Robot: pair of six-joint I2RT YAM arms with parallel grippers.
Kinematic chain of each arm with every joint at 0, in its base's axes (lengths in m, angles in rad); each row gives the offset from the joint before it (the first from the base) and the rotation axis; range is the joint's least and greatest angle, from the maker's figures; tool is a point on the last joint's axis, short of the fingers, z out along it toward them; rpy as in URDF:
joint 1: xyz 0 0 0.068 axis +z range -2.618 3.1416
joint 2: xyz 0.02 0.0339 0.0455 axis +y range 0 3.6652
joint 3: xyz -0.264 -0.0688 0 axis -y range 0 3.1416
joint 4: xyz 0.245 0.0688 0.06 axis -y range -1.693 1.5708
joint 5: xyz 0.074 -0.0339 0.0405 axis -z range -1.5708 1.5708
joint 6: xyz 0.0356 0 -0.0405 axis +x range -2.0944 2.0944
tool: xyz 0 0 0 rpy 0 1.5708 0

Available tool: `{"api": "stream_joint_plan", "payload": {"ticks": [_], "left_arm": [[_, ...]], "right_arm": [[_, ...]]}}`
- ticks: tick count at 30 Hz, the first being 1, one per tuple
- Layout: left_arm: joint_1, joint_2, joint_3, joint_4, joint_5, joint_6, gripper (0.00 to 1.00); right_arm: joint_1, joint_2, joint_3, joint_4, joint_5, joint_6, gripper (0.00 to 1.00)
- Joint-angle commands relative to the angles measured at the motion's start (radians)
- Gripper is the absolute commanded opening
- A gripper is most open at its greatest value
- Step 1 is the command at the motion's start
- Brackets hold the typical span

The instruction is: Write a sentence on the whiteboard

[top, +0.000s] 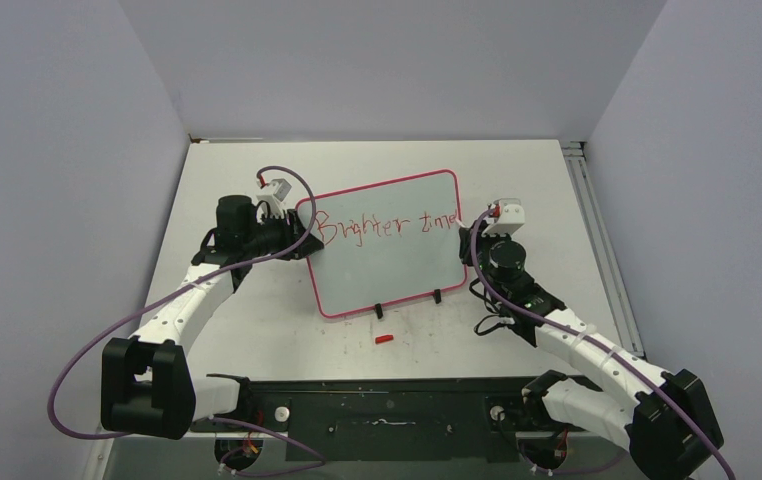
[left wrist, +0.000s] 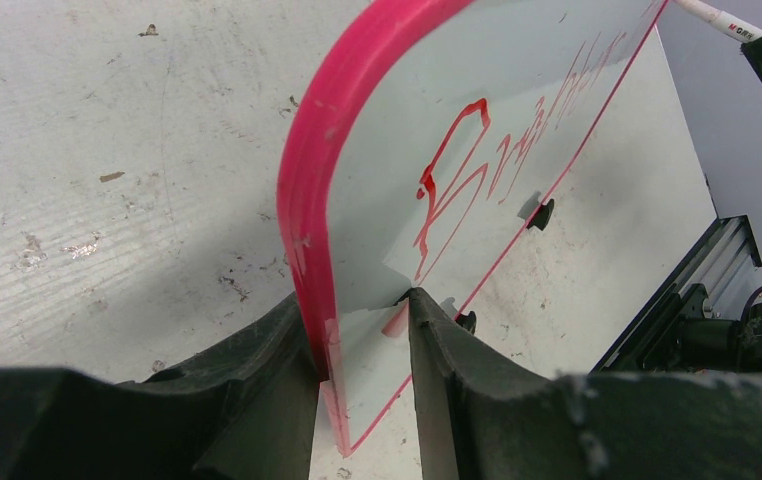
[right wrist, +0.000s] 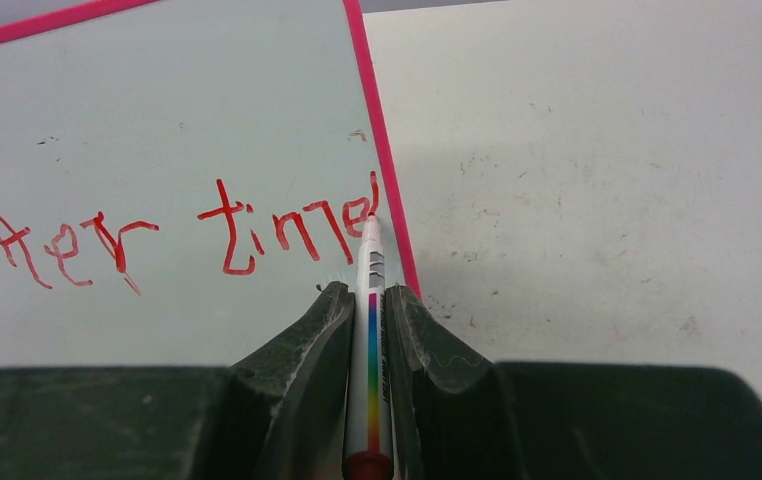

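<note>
**Top external view: two robot arms work a whiteboard [top: 387, 270] marked "Brighter time"**

Seen from above, the pink-framed board stands propped at a tilt in the middle of the white table [top: 527, 180]. Its two black feet [top: 378, 310] sit along the edge nearest the arm bases. The sentence [top: 385, 226] runs in thin red strokes across the upper part of the glossy face and reads "Brighter time", with one short stroke more just inside the right frame.

The left jaws are partly closed on the board's left edge. The left wrist view shows one finger [left wrist: 257, 370] against the back and the other pressed to the written face, below the capital B.

The right jaws are clamped tight on a slim white marker [right wrist: 372, 350] with a rainbow stripe down its barrel. In the right wrist view the red tip touches the board at the end of the last word, close against the right frame.

A small red cap [top: 384, 339] lies on the table near the board's feet, apart from both arms. The table surface around the board is scuffed and speckled.
</note>
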Motion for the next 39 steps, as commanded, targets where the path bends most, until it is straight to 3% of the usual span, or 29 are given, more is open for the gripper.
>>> {"api": "stream_joint_plan", "payload": {"ticks": [1,16,39], "left_arm": [[0.001,-0.028,0.030,0.044,0.012,0.005,0.33],[0.003,-0.030,0.031,0.043,0.012,0.005,0.34],[0.002,-0.035,0.029,0.042,0.014,0.004,0.33]], "right_arm": [[0.010,-0.018,-0.007,0.009,0.003,0.010,0.05],[0.013,-0.049,-0.024,-0.052,0.071,0.019,0.05],[0.067,-0.027,-0.033,-0.047,0.042,0.019,0.05]]}}
